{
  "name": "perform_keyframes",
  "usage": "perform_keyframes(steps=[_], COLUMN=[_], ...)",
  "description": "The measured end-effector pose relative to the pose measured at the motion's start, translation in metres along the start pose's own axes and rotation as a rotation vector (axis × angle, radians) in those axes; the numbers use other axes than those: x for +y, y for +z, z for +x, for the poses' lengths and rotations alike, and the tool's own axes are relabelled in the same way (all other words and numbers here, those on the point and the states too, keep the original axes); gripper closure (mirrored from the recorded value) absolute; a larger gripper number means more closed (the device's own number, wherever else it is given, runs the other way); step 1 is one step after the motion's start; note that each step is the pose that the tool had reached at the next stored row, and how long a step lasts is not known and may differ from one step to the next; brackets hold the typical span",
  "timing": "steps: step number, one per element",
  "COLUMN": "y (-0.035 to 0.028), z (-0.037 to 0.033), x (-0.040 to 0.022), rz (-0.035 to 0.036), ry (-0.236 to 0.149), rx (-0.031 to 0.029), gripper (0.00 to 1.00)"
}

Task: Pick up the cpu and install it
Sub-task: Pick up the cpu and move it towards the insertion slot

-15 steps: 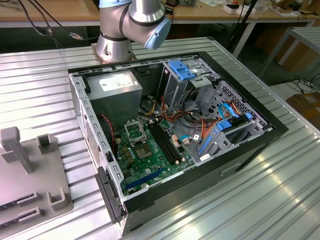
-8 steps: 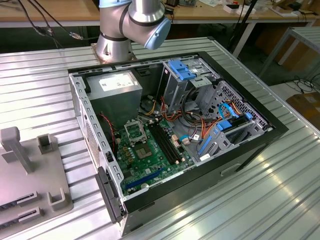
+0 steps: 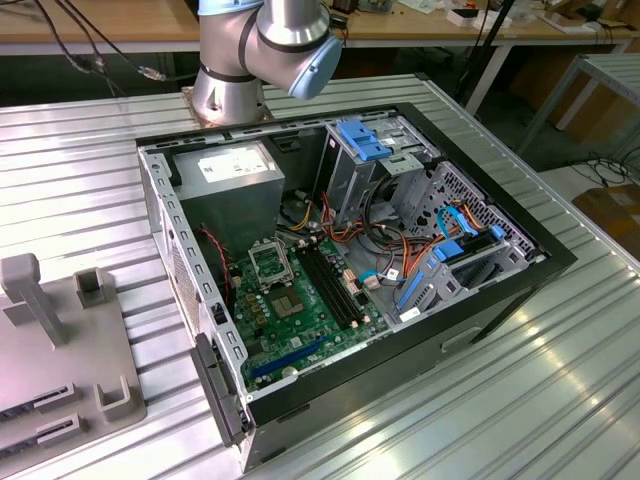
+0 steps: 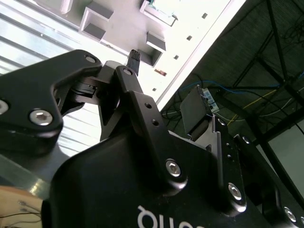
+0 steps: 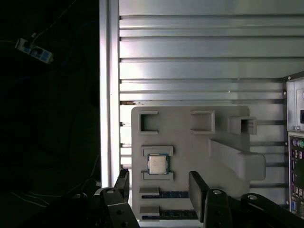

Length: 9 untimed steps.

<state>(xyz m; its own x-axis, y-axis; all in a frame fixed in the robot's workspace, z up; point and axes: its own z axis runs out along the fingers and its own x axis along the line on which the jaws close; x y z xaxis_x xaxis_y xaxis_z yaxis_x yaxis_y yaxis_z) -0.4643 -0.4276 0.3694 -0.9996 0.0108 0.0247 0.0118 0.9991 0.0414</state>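
The cpu [image 5: 157, 164], a small square chip with a silver-grey face, lies flat in a recess of the grey holder plate [image 5: 190, 142] on the ribbed metal table. In the first wrist view my gripper [image 5: 160, 186] hangs high above the plate, open, its two black fingers [image 5: 197, 187] spread wider than the chip, with nothing between them. The second wrist view shows the gripper [image 4: 164, 85] from behind, jaws apart. The open computer case holds the green circuit board [image 3: 300, 315] with its empty square socket [image 3: 268, 262].
The holder plate [image 3: 60, 340] sits at the exterior view's left of the case [image 3: 500, 300], with raised blocks and an upright post [image 3: 30, 295]. Memory sticks [image 5: 164, 194] lie in slots near the cpu. The arm's base [image 3: 235, 60] stands behind the case. The table edge [image 5: 108, 95] runs beside the plate.
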Motion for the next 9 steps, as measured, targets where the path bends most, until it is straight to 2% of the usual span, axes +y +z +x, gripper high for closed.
perform_keyframes(steps=[4, 9], y=[0.0058, 0.0143], z=[0.0003, 0.0006], x=[-0.0006, -0.0047], rz=[0.0001, 0.0002], ry=[0.000, -0.001], rx=[-0.0001, 0.0002], gripper=[0.38, 0.38])
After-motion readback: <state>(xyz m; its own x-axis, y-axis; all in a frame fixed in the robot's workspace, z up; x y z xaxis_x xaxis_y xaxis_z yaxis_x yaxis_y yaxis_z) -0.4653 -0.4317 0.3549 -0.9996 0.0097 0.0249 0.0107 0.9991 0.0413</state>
